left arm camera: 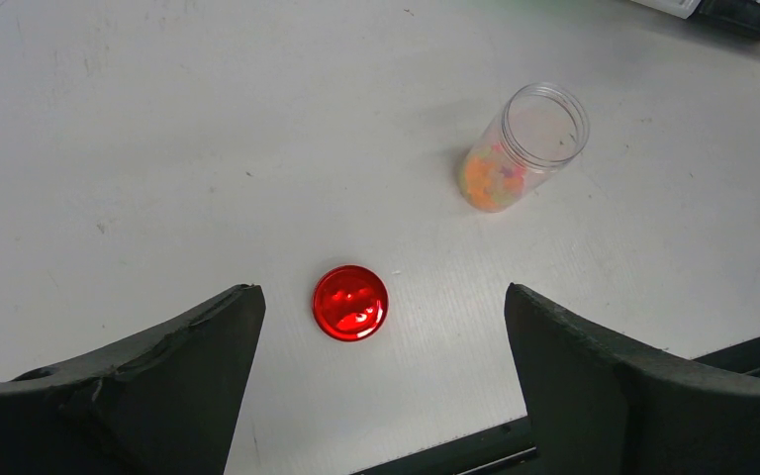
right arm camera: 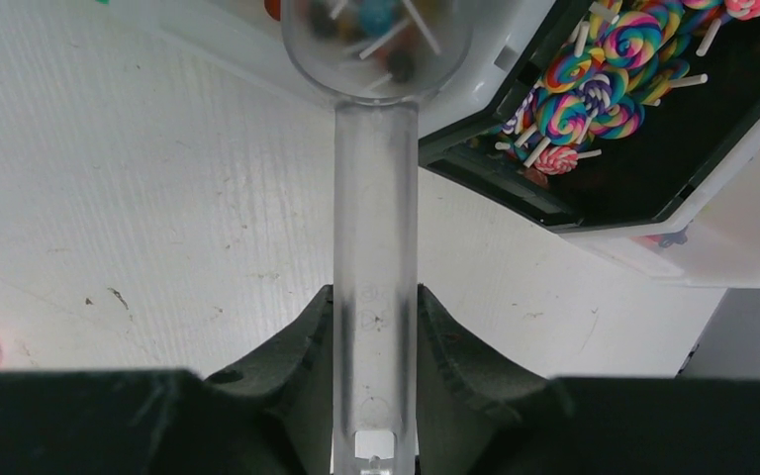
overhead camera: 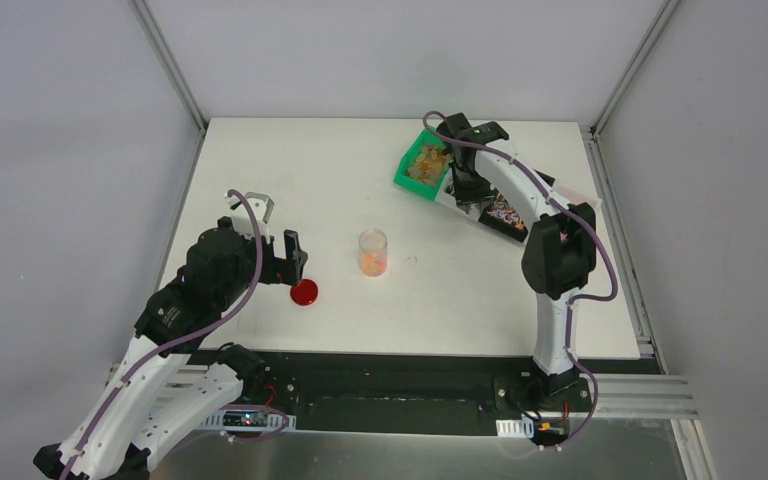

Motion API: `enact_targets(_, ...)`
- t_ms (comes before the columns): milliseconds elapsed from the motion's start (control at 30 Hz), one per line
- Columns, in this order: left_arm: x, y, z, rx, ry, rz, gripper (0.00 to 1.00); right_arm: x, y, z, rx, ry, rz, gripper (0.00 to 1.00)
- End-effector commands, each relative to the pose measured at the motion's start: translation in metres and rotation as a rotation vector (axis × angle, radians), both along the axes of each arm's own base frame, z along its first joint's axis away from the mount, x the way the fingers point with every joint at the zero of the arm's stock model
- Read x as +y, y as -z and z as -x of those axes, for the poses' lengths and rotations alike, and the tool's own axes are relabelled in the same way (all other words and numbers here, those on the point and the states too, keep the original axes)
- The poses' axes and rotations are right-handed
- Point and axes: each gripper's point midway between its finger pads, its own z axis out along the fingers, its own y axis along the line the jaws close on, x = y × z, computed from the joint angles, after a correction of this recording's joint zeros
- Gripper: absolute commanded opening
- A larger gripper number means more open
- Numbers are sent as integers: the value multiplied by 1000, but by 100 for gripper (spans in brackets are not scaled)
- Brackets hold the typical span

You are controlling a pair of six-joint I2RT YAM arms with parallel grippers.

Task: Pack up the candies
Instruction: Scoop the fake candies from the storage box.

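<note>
Our left gripper [left arm camera: 381, 294] hangs wide open, holding nothing, over the red lid [left arm camera: 350, 302], toward the table [overhead camera: 260, 180]'s near edge. Candies [left arm camera: 490, 180] sit in the open jar [left arm camera: 546, 124] mid-table, well apart from the lid. Our right gripper [right arm camera: 374, 307] clamps the scoop [right arm camera: 374, 188] over the far-edge bins [overhead camera: 407, 180].

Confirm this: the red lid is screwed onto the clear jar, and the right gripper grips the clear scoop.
Not quite: the red lid lies flat on the table, apart from the open clear jar, as the left wrist view shows. The right gripper does grip the clear scoop.
</note>
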Motion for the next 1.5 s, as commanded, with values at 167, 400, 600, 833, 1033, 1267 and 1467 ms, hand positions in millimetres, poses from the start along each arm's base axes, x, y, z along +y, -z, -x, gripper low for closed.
enact_targets(167,3,-6,-6,-35,-15,-6,96,14,3,8,-7,4,-90,0)
enact_targets(400,2,-5,-6,-34,-15,-8,96,14,6,7,-53,11,-105,0)
enact_targets(600,3,-4,-7,-33,-19,-11,96,13,15,10,-74,18,-119,0)
enact_targets(833,2,-3,-8,-27,-17,-14,96,13,14,11,-124,24,-116,0)
enact_targets(1033,2,-2,-8,-24,-19,-17,96,11,12,9,-170,31,-108,0)
enact_targets(1267,3,-3,-8,-26,-23,-18,96,10,2,11,-225,39,-86,0)
enact_targets(1467,4,-3,-8,-28,-24,-19,96,10,-4,13,-257,44,-83,0)
